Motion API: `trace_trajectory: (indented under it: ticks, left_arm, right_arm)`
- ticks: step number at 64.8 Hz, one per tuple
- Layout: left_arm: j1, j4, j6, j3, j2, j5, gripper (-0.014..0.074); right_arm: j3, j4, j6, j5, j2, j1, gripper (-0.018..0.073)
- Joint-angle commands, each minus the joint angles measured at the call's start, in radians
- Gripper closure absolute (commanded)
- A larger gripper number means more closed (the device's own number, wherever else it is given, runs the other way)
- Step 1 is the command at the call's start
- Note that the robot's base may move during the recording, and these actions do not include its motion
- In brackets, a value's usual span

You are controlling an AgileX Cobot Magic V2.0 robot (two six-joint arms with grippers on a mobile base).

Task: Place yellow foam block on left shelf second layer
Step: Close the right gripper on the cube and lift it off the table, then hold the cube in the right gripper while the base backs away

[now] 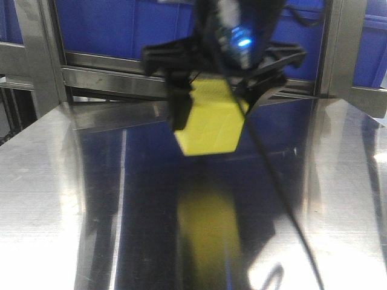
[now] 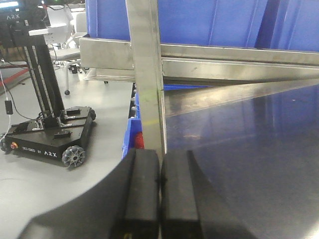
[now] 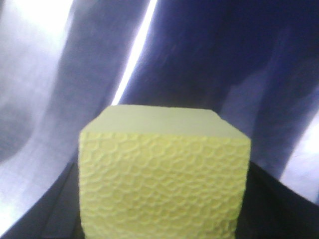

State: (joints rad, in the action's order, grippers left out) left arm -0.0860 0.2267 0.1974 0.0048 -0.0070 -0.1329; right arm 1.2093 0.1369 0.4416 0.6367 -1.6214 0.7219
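From the left wrist view, a black wheeled robot base (image 2: pixel 50 134) sits on the grey floor, off the left edge of the shiny stainless-steel shelf deck (image 2: pixel 259 149). A steel upright post (image 2: pixel 149 74) rises at that same left edge of the deck. Big blue plastic bins (image 2: pixel 199 20) fill the level above the deck's far side.

My left end effector (image 2: pixel 160 164) is low at the deck's left edge. Its two black fingers (image 2: pixel 142 179) are pressed flat together with nothing between them.

In the front view, the right end effector (image 1: pixel 217 103) hangs over the middle of the deck, towards its far side. It is pinching the bright yellow foam block (image 1: pixel 211 121) between its black fingers (image 1: pixel 180 112), one on each side face. The block is tilted, one lower corner pointing down at the deck. Its blurred yellow reflection (image 1: pixel 205 235) lies apart from it, so I read the block as off the deck. A thin black cable (image 1: pixel 284 205) trails from the end effector across the deck's right half.

The right wrist view shows the block's (image 3: pixel 164 184) pebbled face close up, with the deck behind it.
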Motion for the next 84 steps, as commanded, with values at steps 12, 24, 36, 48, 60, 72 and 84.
trace_trajectory:
  ticks: [12, 24, 36, 48, 60, 72, 84]
  left_arm:
    - [-0.004, -0.003, 0.004, 0.026, -0.015, 0.086, 0.0460]
    - [-0.004, -0.003, 0.004, 0.026, -0.015, 0.086, 0.0460]
    - [-0.004, -0.003, 0.004, 0.026, -0.015, 0.086, 0.0460]
    - [-0.004, -0.003, 0.004, 0.026, -0.015, 0.086, 0.0460]
    - [-0.004, -0.003, 0.004, 0.026, -0.015, 0.086, 0.0460]
    - [-0.004, -0.003, 0.004, 0.026, -0.015, 0.086, 0.0460]
    - [-0.004, -0.003, 0.004, 0.026, -0.015, 0.086, 0.0460]
  right_arm:
    - [-0.270, 0.080, -0.001, -0.254, 0.324, -0.168, 0.0208]
    - [-0.427, 0.134, -0.001, -0.226, 0.549, -0.317, 0.0208]
    - [-0.552, 0.164, -0.035, -0.156, 0.792, -0.422, 0.0208]
    - [-0.633, 0.164, -0.119, -0.068, 1.058, -0.442, 0.0208]
    - [-0.658, 0.164, -0.123, -0.043, 1.289, -0.440, 0.0208]
    - [-0.659, 0.165, -0.147, -0.043, 1.471, -0.440, 0.0208]
    - [-0.659, 0.165, -0.167, -0.040, 1.575, -0.440, 0.0208]
